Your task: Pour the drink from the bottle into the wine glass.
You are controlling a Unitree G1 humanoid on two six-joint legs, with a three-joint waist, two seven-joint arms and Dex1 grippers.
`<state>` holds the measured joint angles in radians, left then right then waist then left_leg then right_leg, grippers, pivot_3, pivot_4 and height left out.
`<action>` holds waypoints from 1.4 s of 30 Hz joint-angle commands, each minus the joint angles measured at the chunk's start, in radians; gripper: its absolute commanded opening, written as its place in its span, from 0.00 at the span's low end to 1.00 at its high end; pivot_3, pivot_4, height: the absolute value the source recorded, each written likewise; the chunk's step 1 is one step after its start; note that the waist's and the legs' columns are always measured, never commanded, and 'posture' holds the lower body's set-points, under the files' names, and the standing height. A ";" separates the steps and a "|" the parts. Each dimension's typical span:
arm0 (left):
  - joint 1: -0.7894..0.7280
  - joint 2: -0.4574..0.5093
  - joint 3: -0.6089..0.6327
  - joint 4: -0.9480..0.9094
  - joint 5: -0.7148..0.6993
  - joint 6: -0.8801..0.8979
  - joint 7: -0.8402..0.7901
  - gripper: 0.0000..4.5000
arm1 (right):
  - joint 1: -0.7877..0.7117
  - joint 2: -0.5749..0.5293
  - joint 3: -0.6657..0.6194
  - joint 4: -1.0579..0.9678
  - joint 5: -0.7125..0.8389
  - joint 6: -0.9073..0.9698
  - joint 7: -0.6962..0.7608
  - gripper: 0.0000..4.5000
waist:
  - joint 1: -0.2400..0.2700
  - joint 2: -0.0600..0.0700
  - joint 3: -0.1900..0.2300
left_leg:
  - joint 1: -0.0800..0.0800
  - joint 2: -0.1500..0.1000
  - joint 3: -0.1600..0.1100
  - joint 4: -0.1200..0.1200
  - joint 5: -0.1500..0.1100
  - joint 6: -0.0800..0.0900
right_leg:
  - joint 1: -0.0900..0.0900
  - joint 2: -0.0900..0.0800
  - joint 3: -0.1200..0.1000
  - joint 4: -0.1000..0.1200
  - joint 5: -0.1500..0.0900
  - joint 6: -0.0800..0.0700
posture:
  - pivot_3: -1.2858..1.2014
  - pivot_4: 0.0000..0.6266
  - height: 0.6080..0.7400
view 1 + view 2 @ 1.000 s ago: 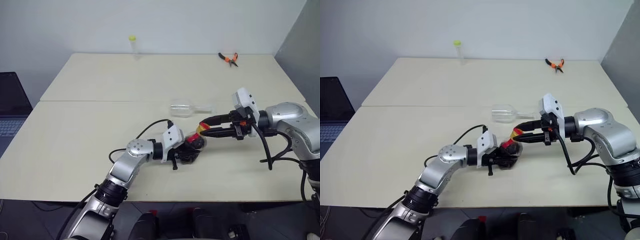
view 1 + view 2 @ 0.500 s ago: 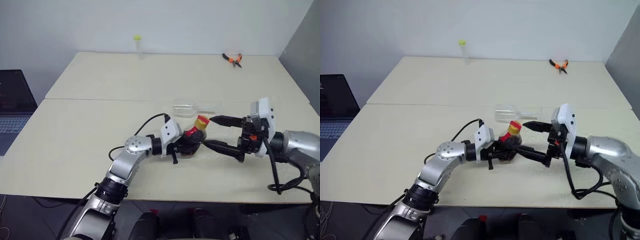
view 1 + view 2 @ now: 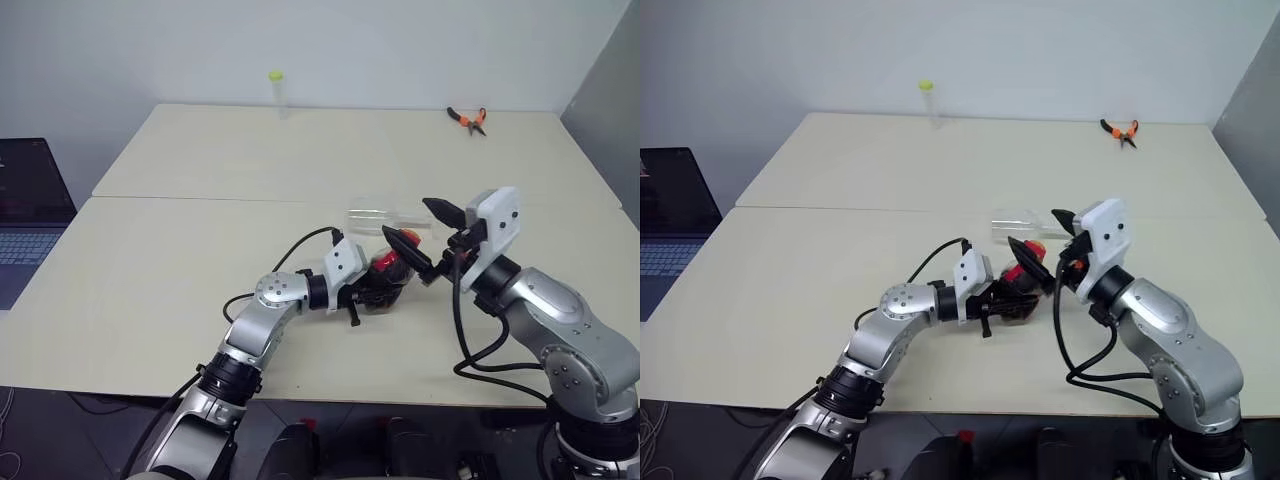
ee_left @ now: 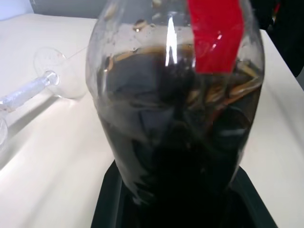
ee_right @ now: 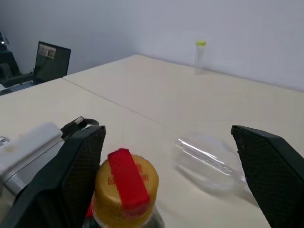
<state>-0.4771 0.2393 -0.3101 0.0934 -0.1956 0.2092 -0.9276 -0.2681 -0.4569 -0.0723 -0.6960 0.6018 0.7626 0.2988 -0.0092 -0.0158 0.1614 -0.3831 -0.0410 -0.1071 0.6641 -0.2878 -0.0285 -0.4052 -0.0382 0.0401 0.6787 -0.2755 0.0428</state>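
The bottle (image 3: 386, 276) of dark drink (image 4: 175, 142) stands upright near the table's middle, with my left gripper (image 3: 372, 292) shut on its ribbed body from the left. A red strip runs over its yellow cap (image 5: 124, 189). My right gripper (image 5: 166, 130) is open at cap height. One finger (image 3: 405, 246) is in front of the cap and the other (image 3: 440, 212) is behind and to the right, neither touching it. The wine glass (image 3: 376, 216) lies on its side just behind the bottle, empty, with its stem (image 4: 26, 90) flat on the table.
A thin clear tube with a yellow-green cap (image 3: 275, 88) stands at the table's far edge. Orange-handled pliers (image 3: 467, 118) lie at the far right. A laptop (image 3: 25, 205) sits off the table's left edge. A seam (image 3: 200, 199) crosses the table behind the bottle.
My right gripper has let go of the bottle's cap and opened wide. It has swung round from the right to point at the cap from the near side. The left grip is unchanged.
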 commanded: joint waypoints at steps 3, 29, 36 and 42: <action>-0.020 -0.010 0.018 -0.027 -0.010 -0.033 0.001 0.19 | 0.079 -0.099 -0.125 0.010 0.005 -0.024 0.071 1.00 | 0.000 0.000 0.000 | 0.000 0.000 0.000 0.000 -0.001 0.001 | 0.000 0.000 0.000 0.000 0.000 0.000 | 0.52 0.24 1.00; -0.031 -0.010 0.016 -0.015 -0.004 -0.043 -0.013 0.18 | -0.070 -0.065 0.030 -0.015 0.036 -0.004 -0.014 1.00 | -0.002 0.000 0.000 | -0.001 0.000 -0.001 0.000 0.001 -0.002 | 0.000 0.000 -0.001 -0.001 0.000 0.000 | 0.52 0.24 1.00; -0.030 -0.010 0.018 -0.013 -0.004 -0.045 -0.011 0.18 | 0.000 -0.091 -0.057 -0.009 0.063 -0.007 0.028 1.00 | -0.001 0.000 0.000 | 0.000 0.000 -0.001 0.000 0.000 0.001 | 0.000 0.000 -0.001 0.000 0.000 0.000 | 0.52 0.24 1.00; -0.030 -0.012 0.016 -0.010 -0.004 -0.047 -0.012 0.18 | 0.080 -0.121 -0.132 -0.057 0.159 0.016 0.081 1.00 | -0.001 0.000 0.000 | 0.000 0.000 0.000 0.000 -0.001 0.001 | 0.000 0.000 0.000 0.000 0.000 0.000 | 0.52 0.24 1.00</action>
<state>-0.4859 0.2345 -0.3083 0.1224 -0.1826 0.1889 -0.9322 -0.1971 -0.5654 -0.1551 -0.7084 0.7225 0.7770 0.3681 -0.0106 -0.0159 0.1614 -0.3832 -0.0406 -0.1073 0.6641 -0.2884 -0.0273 -0.4049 -0.0378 0.0398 0.6790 -0.2755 0.0427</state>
